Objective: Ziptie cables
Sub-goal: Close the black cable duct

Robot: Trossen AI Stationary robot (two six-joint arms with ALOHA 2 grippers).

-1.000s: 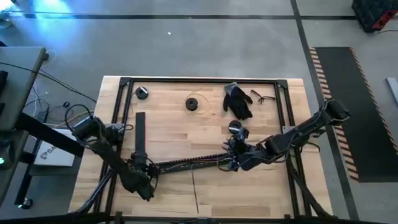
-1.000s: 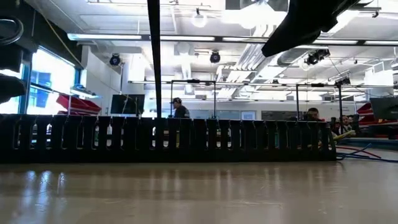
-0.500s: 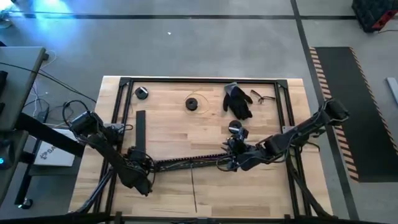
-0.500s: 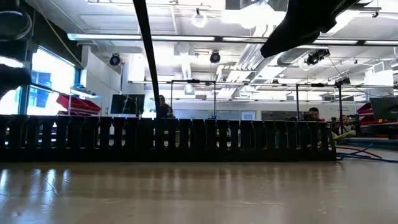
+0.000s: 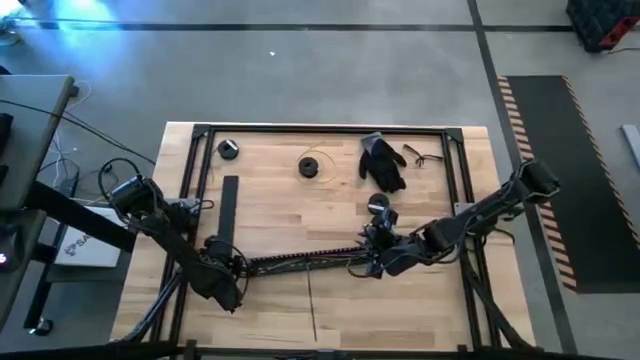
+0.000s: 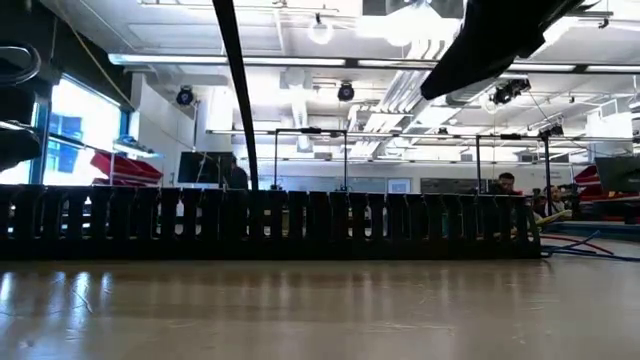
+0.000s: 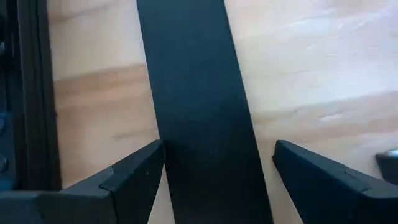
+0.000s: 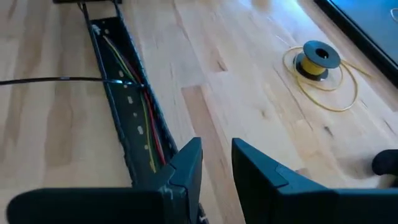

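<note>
Two dark arms reach low over the pale wooden worktop (image 5: pixel 300 215). Thin red, yellow and green cables (image 8: pixel 144 112) lie inside the long black slotted plastic duct (image 5: pixel 300 262) that runs between them. The left tool (image 7: pixel 217 171) stands wide over a flat black plastic strip (image 7: pixel 196 93). The right tool (image 8: pixel 216 163) sits at the duct's other end, its fingers (image 8: pixel 186 165) narrowly parted, holding nothing visible. A black spool of yellow wire (image 8: pixel 319 60) rests well apart.
</note>
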